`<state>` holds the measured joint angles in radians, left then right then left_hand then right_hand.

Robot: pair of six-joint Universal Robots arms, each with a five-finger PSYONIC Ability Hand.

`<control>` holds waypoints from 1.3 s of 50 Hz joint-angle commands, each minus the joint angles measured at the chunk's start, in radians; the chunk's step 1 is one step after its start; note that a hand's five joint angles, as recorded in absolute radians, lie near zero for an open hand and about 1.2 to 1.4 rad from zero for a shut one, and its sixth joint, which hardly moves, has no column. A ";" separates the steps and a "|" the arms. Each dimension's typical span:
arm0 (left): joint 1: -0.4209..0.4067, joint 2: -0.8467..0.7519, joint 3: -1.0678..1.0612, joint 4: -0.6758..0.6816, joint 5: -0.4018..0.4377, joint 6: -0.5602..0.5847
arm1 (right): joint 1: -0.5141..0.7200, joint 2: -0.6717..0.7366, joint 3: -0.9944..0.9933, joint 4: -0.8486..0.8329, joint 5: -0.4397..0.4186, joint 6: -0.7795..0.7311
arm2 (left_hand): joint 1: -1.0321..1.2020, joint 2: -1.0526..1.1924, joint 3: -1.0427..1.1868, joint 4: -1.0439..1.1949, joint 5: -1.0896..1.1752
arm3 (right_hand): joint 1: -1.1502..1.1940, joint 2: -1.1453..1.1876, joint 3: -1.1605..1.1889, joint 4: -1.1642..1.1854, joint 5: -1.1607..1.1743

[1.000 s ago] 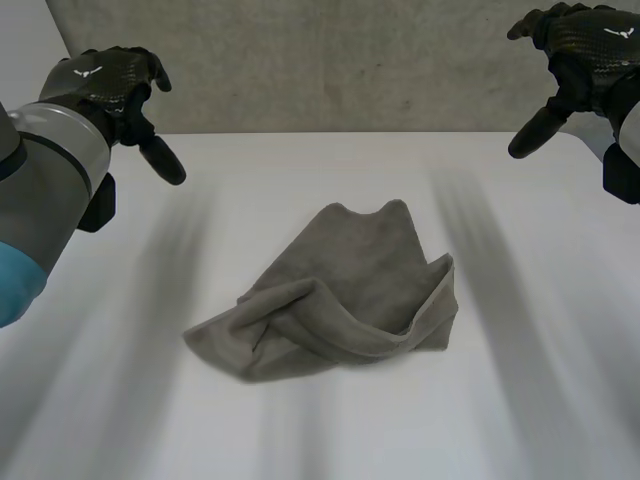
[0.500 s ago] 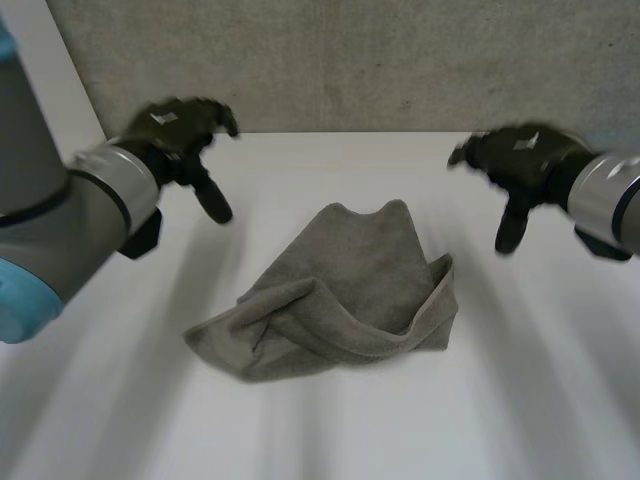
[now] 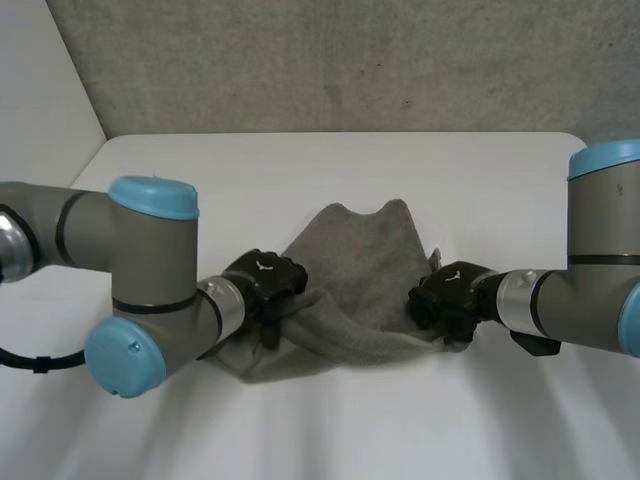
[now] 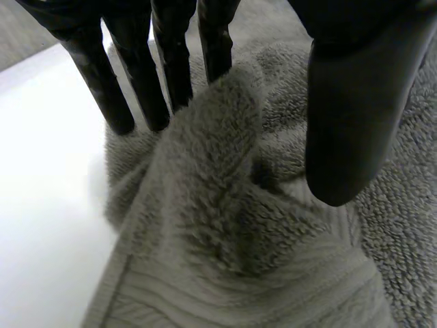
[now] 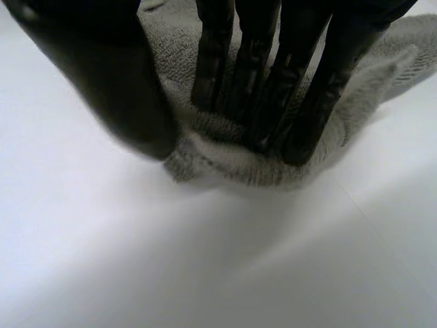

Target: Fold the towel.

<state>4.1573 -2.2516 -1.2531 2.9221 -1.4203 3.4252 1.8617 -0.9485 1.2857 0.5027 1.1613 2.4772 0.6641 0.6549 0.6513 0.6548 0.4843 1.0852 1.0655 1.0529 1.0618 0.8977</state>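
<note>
Towel (image 3: 360, 270) is sitting crumpled about mid-tabletop, loosely doubled over. There's a thick rolled fold running side to side along its near edge, and a flap pointing toward the far edge of the table (image 3: 300, 170).

That near fold is the long axis, and there's a hand at each end of it. The left hand (image 3: 262, 280) is on the left end and the right hand (image 3: 447, 295) is on the right corner, so neither arm has any real reach advantage.

In the left wrist view, the fingers (image 4: 140, 82) are straight and come down on the cloth right at its edge. The thumb (image 4: 355, 116) is on the other side of a raised ridge of towel (image 4: 225, 225), so the hand straddles the ridge and isn't clamped on it. I'd call that hand not closed yet.

Same deal in the right wrist view. Straight fingers (image 5: 266, 82) press the edge of the towel (image 5: 225, 164), with the thumb (image 5: 102, 75) just beside it near the bare tabletop, so no pinch there either as far as I can see.

My guess is that the next move is both thumbs closing on that fold.

Compared to a second ago, both hands were up high near the far corners, well clear of the towel. Half a second ago they were swinging inward, and now they're down on the cloth. The towel itself looks basically unchanged.
</note>
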 commanded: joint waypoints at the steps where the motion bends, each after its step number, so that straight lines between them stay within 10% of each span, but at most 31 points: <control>1: -0.009 -0.020 0.024 0.005 -0.002 -0.003 | 0.002 -0.038 -0.022 -0.021 -0.026 0.014 | 0.678 0.687 0.691 0.687 0.683 | 0.311 0.331 0.343 0.334 0.324; 10: 0.035 0.003 0.315 0.057 -0.095 0.003 | 0.045 -0.047 -0.229 -0.105 -0.041 0.055 | 0.732 0.741 0.745 0.741 0.737 | 0.311 0.331 0.343 0.334 0.324; 22: 0.103 0.049 0.896 0.206 -0.341 0.088 | 0.039 -0.088 -0.836 -0.446 0.178 0.532 | 0.732 0.741 0.745 0.741 0.737 | 0.311 0.331 0.343 0.334 0.324; 34: 0.100 0.262 0.194 0.245 -0.310 0.063 | 0.089 -0.096 -0.581 -0.239 -0.040 0.403 | 0.732 0.741 0.745 0.741 0.737 | 0.311 0.331 0.343 0.334 0.324; 45: 0.086 0.302 -0.334 0.495 -0.241 0.075 | 0.111 -0.108 -0.155 -0.224 -0.054 0.124 | 0.598 0.607 0.610 0.607 0.603 | 0.311 0.331 0.343 0.334 0.324; 65: 0.101 0.337 -0.453 0.514 -0.239 0.192 | 0.040 -0.190 0.146 -0.303 -0.052 0.106 | -0.330 -0.321 -0.317 -0.321 -0.325 | 0.311 0.331 0.343 0.334 0.324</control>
<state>4.2510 -1.9478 -1.7154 3.4424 -1.6623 3.5946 1.9181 -1.0997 1.4073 0.1965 1.1091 2.5820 0.4159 0.4085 0.4168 0.4148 0.2111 1.3261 1.3107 1.3360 1.3409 1.1732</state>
